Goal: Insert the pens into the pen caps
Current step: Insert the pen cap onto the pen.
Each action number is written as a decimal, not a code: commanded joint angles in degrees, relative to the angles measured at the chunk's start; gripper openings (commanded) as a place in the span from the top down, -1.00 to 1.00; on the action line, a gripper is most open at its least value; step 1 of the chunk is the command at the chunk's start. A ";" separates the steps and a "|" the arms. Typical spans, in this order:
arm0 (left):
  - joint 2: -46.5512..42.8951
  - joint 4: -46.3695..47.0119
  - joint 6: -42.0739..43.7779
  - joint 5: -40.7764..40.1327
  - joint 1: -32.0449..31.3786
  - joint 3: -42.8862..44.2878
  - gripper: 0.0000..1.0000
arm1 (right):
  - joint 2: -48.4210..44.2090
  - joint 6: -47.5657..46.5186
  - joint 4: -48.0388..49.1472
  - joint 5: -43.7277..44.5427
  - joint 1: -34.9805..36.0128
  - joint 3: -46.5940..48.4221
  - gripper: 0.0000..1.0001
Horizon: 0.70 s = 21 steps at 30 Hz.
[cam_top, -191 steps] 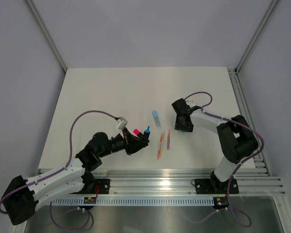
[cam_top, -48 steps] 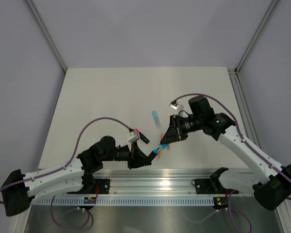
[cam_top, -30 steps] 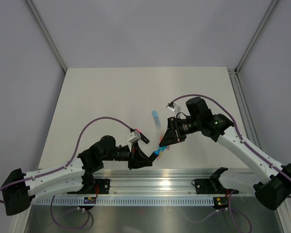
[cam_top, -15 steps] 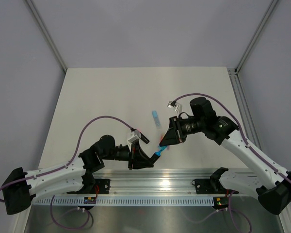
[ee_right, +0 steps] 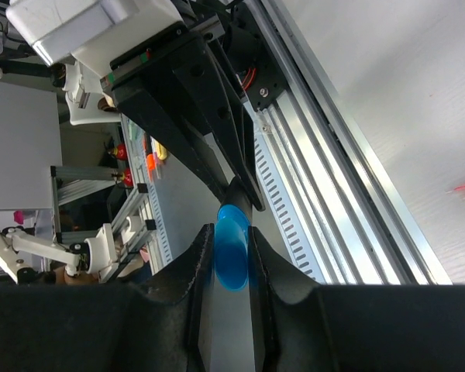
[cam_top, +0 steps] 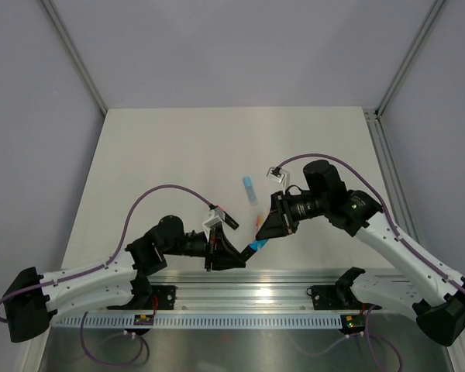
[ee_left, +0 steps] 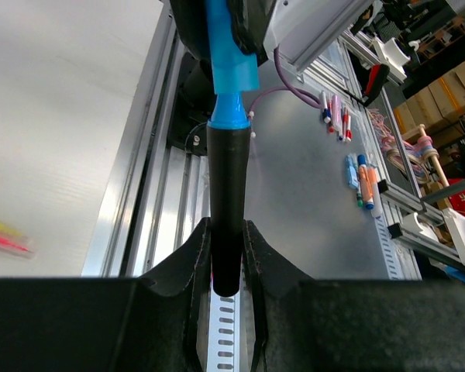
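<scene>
Seen from above, both arms reach inward and meet at the lower middle of the frame. The left arm (cam_top: 85,279) lies low, stretching from the lower left toward the right, and the left gripper (cam_top: 239,253) is pinched on a black pen (ee_left: 226,194). The right arm (cam_top: 387,236) angles in from the lower right, elbow raised. The right gripper (cam_top: 263,232) is clamped on a blue cap (ee_right: 232,256), tip to tip with the left.

We see the left gripper (cam_top: 234,253) and right gripper (cam_top: 273,226) nose to nose, lower centre in the top view, marker (ee_left: 226,209) end-on against the cap (ee_left: 232,62). A short pen (cam_top: 250,190) lies on the table (cam_top: 163,155) just above them.
</scene>
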 commanded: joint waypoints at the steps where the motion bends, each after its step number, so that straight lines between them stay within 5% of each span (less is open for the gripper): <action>1: -0.47 3.38 1.41 -2.85 -0.10 3.07 1.00 | -1.92 -0.55 -0.02 1.22 1.00 -0.08 0.89; 21: 1.20 5.67 1.23 -2.41 -0.10 3.77 1.00 | -4.12 3.05 4.46 5.27 2.41 -2.98 0.92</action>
